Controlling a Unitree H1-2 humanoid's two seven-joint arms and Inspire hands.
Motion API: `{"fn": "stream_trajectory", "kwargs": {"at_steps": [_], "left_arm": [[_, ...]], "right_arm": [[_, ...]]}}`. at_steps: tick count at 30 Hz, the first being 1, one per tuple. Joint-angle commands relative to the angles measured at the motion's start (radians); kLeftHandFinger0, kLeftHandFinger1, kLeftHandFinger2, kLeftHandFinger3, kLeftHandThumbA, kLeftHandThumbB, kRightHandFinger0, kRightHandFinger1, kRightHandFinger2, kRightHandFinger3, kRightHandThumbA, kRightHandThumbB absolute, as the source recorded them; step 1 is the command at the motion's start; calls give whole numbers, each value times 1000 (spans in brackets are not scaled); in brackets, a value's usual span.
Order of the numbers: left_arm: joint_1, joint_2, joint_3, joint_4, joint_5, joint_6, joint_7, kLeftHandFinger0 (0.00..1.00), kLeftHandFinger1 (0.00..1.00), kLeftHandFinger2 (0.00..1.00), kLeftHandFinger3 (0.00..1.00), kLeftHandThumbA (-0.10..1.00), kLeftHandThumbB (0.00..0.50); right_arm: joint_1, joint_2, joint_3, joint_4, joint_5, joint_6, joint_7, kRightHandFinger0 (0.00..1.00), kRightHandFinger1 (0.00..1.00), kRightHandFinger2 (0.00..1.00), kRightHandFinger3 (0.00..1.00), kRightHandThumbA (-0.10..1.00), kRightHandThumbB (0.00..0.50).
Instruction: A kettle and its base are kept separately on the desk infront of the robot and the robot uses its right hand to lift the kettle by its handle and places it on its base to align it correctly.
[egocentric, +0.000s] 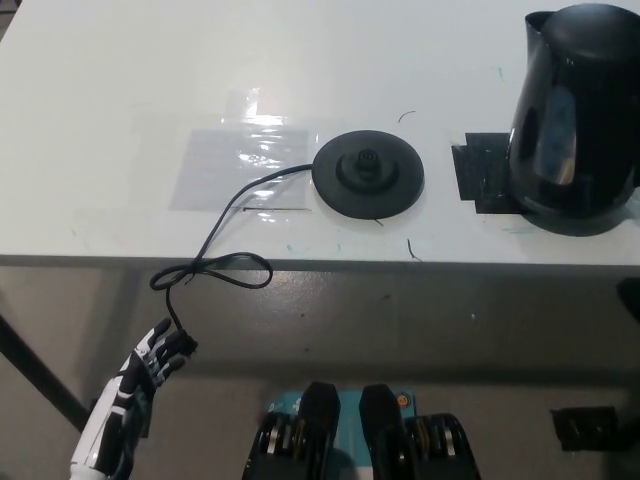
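Observation:
The black kettle (575, 120) stands at the desk's right edge, its spout pointing left and its handle cut off by the picture's border. Its round black base (368, 175) lies on the white desk (120, 80) near the middle, well left of the kettle. My right hand is out of view. My white left hand (140, 385) hangs below the desk's front edge at the lower left, fingers apart and holding nothing.
The base's black cord (215, 262) runs left and loops over the desk's front edge. A black tape mark (482, 178) shows just left of the kettle. A patch of clear tape (240, 160) lies left of the base.

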Motion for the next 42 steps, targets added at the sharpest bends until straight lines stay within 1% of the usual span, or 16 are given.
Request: {"fn": "stream_trajectory", "kwargs": {"at_steps": [1, 4, 5, 8, 12, 13, 14, 17, 20, 25, 28, 29, 31, 35, 37, 42], "left_arm": [[-11, 20, 6, 0, -20, -24, -23, 1000, 1000, 1000, 1000, 1000, 191], [-10, 19, 7, 4, -27, -18, -24, 1000, 1000, 1000, 1000, 1000, 179], [-13, 21, 5, 8, -20, -21, -24, 1000, 1000, 1000, 1000, 1000, 197], [-15, 21, 4, 7, -22, -5, -22, 1000, 1000, 1000, 1000, 1000, 211], [-16, 23, 2, 18, -19, -15, -25, 1000, 1000, 1000, 1000, 1000, 191], [-16, 23, 2, 19, -18, -15, -25, 1000, 1000, 1000, 1000, 1000, 183], [-17, 24, 1, 23, -18, -15, -25, 1000, 1000, 1000, 1000, 1000, 182], [-18, 23, 2, 28, -21, -12, -25, 1000, 1000, 1000, 1000, 1000, 190], [-18, 23, 4, 30, -26, -12, -24, 1000, 1000, 1000, 1000, 1000, 177], [-21, 28, -1, 37, -21, -23, -30, 1000, 1000, 1000, 1000, 1000, 165], [-23, 25, -1, 40, -27, -25, -32, 1000, 1000, 1000, 1000, 1000, 170], [-23, 24, 0, 39, -25, -22, -32, 1000, 1000, 1000, 1000, 1000, 171], [-21, 24, 1, 35, -27, -15, -34, 1000, 1000, 1000, 1000, 1000, 174], [-20, 22, 3, 31, -27, -8, -35, 1000, 1000, 1000, 1000, 1000, 180], [-21, 21, 1, 34, -25, -12, -36, 1000, 1000, 1000, 1000, 1000, 173], [-28, 19, -1, 43, -22, -18, -40, 1000, 1000, 1000, 1000, 1000, 154]], "right_arm": [[-99, 3, -27, -71, 55, -90, -34, 0, 186, 583, 686, -100, 91], [-118, 16, -33, -77, 68, -109, -41, 0, 140, 532, 646, -100, 79], [-136, 28, -37, -91, 81, -104, -48, 0, 119, 502, 633, -100, 62], [-168, 46, -33, -107, 84, -95, -55, 0, 116, 498, 627, -100, 78], [-210, 78, -9, -126, 48, -69, -82, 0, 76, 503, 622, -100, 71], [-217, 86, -5, -133, 46, -59, -86, 0, 97, 514, 621, -100, 96], [-229, 96, 5, -130, 29, -74, -91, 0, 68, 500, 605, -100, 77], [-252, 117, 27, -122, -4, -103, -102, 0, 81, 525, 597, -100, 85], [-274, 145, 46, -123, -20, -113, -115, 0, 79, 527, 620, -100, 93], [-300, 178, 71, -116, -26, -126, -116, 0, 134, 560, 700, -100, 91], [-311, 195, 94, -103, -67, -106, -141, 0, 224, 661, 807, -100, 60], [-315, 197, 101, -95, -81, -103, -149, 0, 227, 668, 818, -100, 47], [-327, 206, 116, -70, -109, -103, -167, 0, 247, 691, 846, -100, 47], [-349, 229, 140, -22, -118, -137, -168, 0, 250, 694, 844, -100, 63], [-357, 247, 157, -17, -141, -123, -185, 0, 195, 599, 781, -100, 53], [-382, 285, 190, 13, -196, -120, -230, 0, 197, 594, 746, -100, 66]]}}
